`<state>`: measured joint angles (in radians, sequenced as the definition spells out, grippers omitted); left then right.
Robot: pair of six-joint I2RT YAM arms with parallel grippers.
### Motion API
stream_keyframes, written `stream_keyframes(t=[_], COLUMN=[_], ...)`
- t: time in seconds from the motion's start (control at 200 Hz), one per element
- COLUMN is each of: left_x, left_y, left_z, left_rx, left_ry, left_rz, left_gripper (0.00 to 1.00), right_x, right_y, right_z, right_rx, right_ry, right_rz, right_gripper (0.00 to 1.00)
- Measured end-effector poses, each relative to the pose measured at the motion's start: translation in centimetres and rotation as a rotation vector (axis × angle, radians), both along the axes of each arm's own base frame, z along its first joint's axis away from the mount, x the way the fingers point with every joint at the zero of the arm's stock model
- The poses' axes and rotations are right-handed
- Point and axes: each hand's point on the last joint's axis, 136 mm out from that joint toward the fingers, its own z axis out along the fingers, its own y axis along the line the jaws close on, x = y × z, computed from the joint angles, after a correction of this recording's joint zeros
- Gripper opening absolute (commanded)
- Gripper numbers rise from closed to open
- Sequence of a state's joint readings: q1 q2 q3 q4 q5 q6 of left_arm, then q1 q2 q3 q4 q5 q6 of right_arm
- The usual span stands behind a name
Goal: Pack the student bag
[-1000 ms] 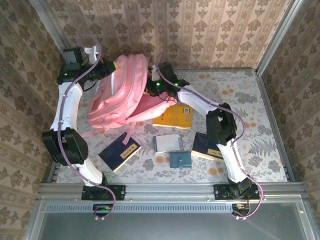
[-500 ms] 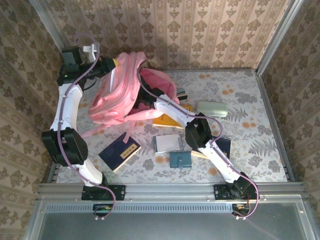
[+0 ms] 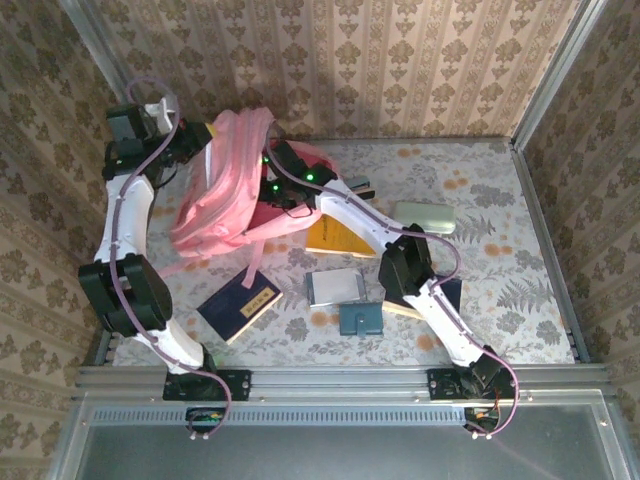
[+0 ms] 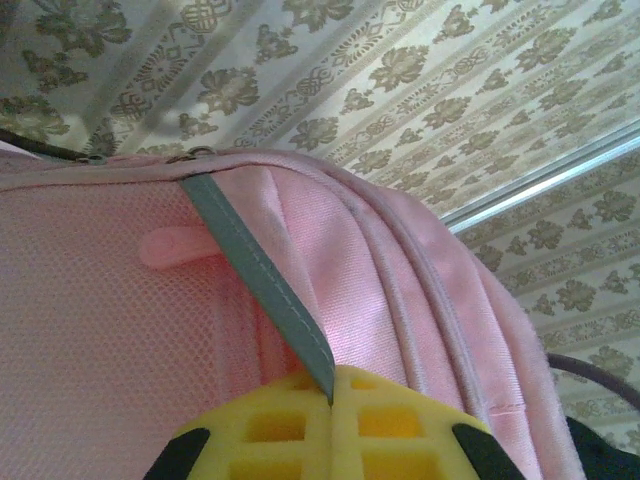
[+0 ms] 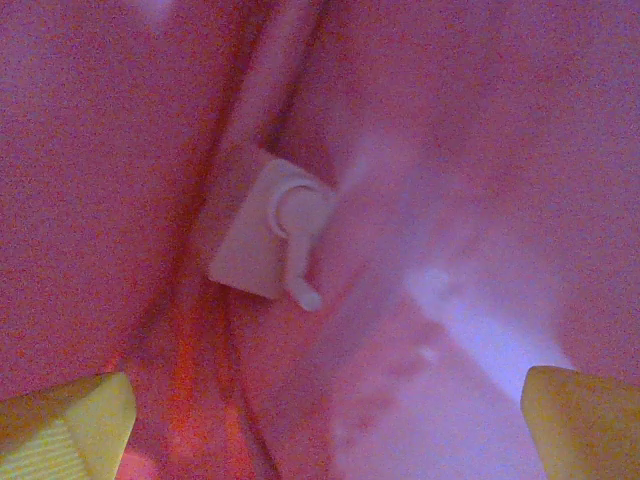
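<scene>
Pink fabric backpack (image 3: 225, 190) is held up at 10 o'clock on the bench (image 3: 500, 300) by the left tool (image 4: 330, 420), pinched on its grey webbing strip (image 4: 265, 285). Right tool (image 5: 325, 415) is inside the bag, fingers spread, nothing gripped. Not yet packed: yellow book (image 3: 345, 238), labelled navy notebook (image 3: 238, 303), silver case (image 3: 333, 287), teal pouch (image 3: 360, 319), pale green case (image 3: 423, 217). Most of the job is judged left.

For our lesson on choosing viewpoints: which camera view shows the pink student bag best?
Top external: nearly the whole student bag shows, its outline and straps. The left wrist view gives a close patch of pink fabric, a grey strip pinched in the left claw. The right wrist view gives pink fabric and a white clip.
</scene>
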<state>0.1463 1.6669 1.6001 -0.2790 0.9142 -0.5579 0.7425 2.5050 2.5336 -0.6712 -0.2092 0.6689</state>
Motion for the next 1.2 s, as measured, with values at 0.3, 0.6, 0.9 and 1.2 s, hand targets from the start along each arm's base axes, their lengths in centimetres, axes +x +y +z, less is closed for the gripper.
stream_keyframes(t=[0.3, 0.6, 0.9, 1.2], left_x=[-0.4, -0.7, -1.2, -0.7], left_y=[0.2, 0.4, -3.1, -6.6], left_z=[0.5, 0.5, 1.9, 3.2], left_rx=[-0.001, 0.025, 0.082, 0.209], left_ry=[-0.004, -0.006, -0.028, -0.075], left_rz=[0.007, 0.024, -0.059, -0.105], left_gripper=[0.00, 0.00, 0.00, 0.00], right_x=[-1.2, -4.4, -8.0, -5.2], right_y=[-5.4, -11.0, -13.5, -13.1], right_z=[4.3, 7.0, 13.4, 16.4], right_rx=[-0.048, -0.113, -0.027, 0.310], right_ry=[-0.092, -0.176, -0.325, -0.224], right_rz=[-0.049, -0.012, 0.045, -0.003], right_gripper=[0.98, 0.98, 0.98, 1.00])
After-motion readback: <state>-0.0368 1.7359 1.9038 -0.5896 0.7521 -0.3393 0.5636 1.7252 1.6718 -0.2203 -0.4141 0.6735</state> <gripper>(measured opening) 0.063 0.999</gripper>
